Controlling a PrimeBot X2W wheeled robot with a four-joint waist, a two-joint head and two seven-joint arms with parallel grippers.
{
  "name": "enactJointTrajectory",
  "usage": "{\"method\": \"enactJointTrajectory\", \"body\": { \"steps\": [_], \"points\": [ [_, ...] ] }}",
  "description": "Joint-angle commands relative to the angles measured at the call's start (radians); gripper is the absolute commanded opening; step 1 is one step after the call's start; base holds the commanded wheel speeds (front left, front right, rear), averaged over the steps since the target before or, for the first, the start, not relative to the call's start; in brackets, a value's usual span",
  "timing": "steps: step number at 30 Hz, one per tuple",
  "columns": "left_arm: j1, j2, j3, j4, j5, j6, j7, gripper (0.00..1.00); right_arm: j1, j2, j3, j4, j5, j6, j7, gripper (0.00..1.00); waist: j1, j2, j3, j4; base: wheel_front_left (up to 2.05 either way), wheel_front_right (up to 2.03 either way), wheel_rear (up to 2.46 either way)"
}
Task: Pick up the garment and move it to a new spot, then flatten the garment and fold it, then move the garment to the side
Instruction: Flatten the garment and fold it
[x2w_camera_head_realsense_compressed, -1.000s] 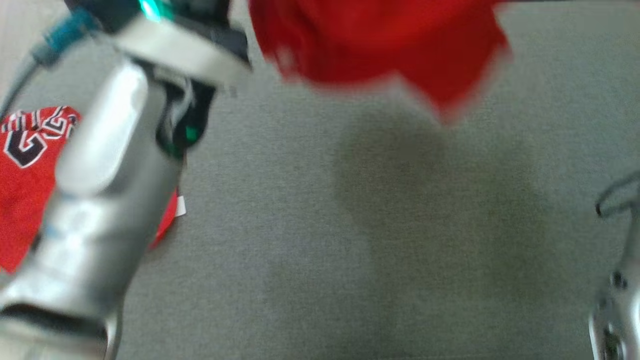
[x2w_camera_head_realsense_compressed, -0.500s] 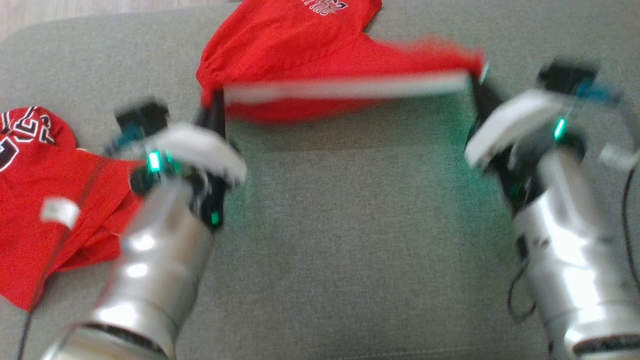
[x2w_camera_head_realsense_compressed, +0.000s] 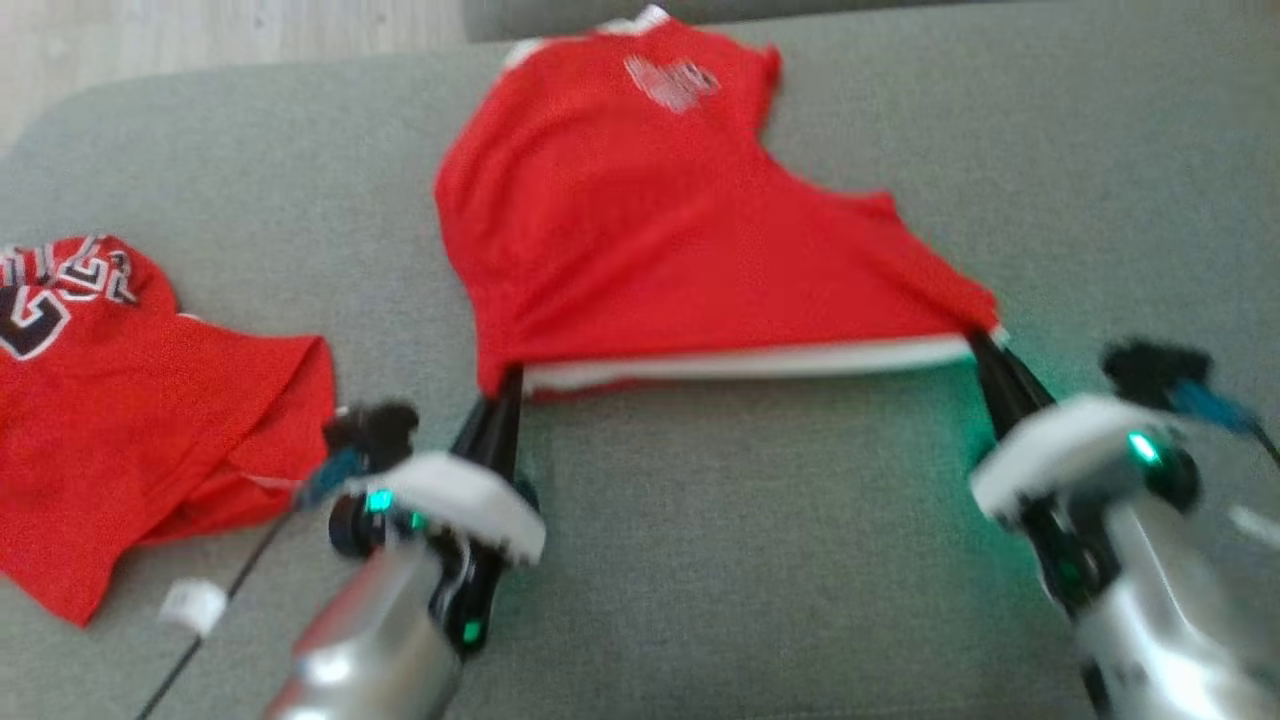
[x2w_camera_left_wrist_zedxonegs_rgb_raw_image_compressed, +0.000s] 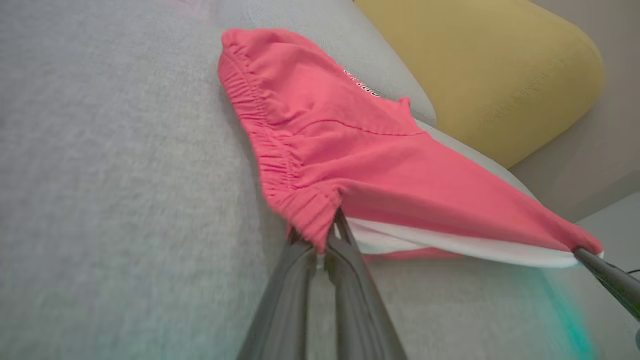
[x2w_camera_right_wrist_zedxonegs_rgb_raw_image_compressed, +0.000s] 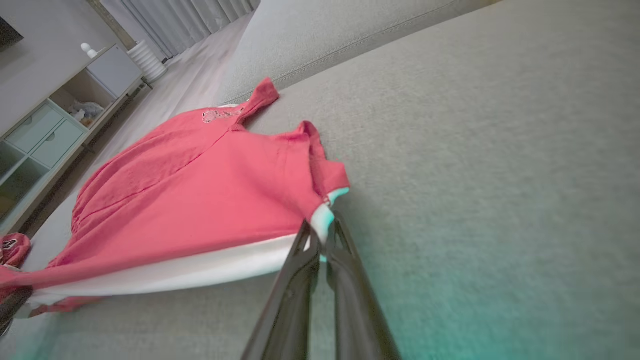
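A red garment (x2w_camera_head_realsense_compressed: 650, 230) with a white band along its near edge lies spread on the grey cushion (x2w_camera_head_realsense_compressed: 750, 550), its near edge stretched taut between my two grippers. My left gripper (x2w_camera_head_realsense_compressed: 508, 378) is shut on the garment's near left corner, by the gathered waistband (x2w_camera_left_wrist_zedxonegs_rgb_raw_image_compressed: 270, 150). My right gripper (x2w_camera_head_realsense_compressed: 978, 340) is shut on the near right corner. The left wrist view has the pinched red corner (x2w_camera_left_wrist_zedxonegs_rgb_raw_image_compressed: 320, 225) at the fingertips; the right wrist view has the white-edged corner (x2w_camera_right_wrist_zedxonegs_rgb_raw_image_compressed: 322, 220) clamped. The garment's far end with a small print (x2w_camera_head_realsense_compressed: 672, 82) rests on the cushion.
A second red garment (x2w_camera_head_realsense_compressed: 130, 420) with dark lettering lies crumpled at the left of the cushion. A yellow pillow (x2w_camera_left_wrist_zedxonegs_rgb_raw_image_compressed: 480, 65) stands beyond the cushion's edge. Wooden floor (x2w_camera_head_realsense_compressed: 200, 35) shows at the far left, and a low shelf unit (x2w_camera_right_wrist_zedxonegs_rgb_raw_image_compressed: 55, 130) stands across the room.
Both grippers have pulled back toward me and come down with the garment, which has gone from hanging in the air to lying spread on the cushion. The head camera has also shifted.
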Motion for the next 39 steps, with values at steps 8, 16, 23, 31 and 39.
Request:
{"method": "enactJointTrajectory", "body": {
  "steps": [8, 16, 23, 31, 39],
  "points": [
    [0.278, 0.182, -0.007, -0.461, 0.055, 0.094, 0.031, 0.0, 0.406, -0.018, -0.228, -0.484, -0.08, -0.001, 0.192, 0.0, 0.0001, 0.0, -0.087, 0.049, 0.0, 0.0, 0.0],
    [0.501, 0.386, -0.039, -1.093, 0.079, 0.33, 0.264, 0.0, 0.651, 0.095, -0.451, -1.023, -0.204, -0.001, 0.526, 0.0, 0.0001, 0.0, -0.113, 0.062, 0.0, 0.0, 0.0],
    [0.541, 0.446, -0.035, -1.302, 0.041, 0.384, 0.364, 0.0, 0.615, 0.103, -0.486, -1.157, -0.219, -0.001, 0.668, 0.0, 0.0001, 0.0, -0.082, 0.066, 0.0, 0.0, 0.0],
    [0.434, 0.4, 0.005, -1.184, -0.049, 0.298, 0.382, 0.0, 0.328, 0.056, -0.389, -0.944, -0.201, -0.001, 0.712, 0.0, 0.0001, 0.0, 0.017, 0.117, 0.0, 0.0, 0.0],
    [0.271, 0.289, 0.031, -0.99, -0.107, 0.183, 0.346, 0.0, -0.005, 0.0, -0.306, -0.628, -0.174, -0.001, 0.665, 0.0, 0.0001, 0.0, 0.115, 0.225, 0.0, 0.0, 0.0]
  ]
}}
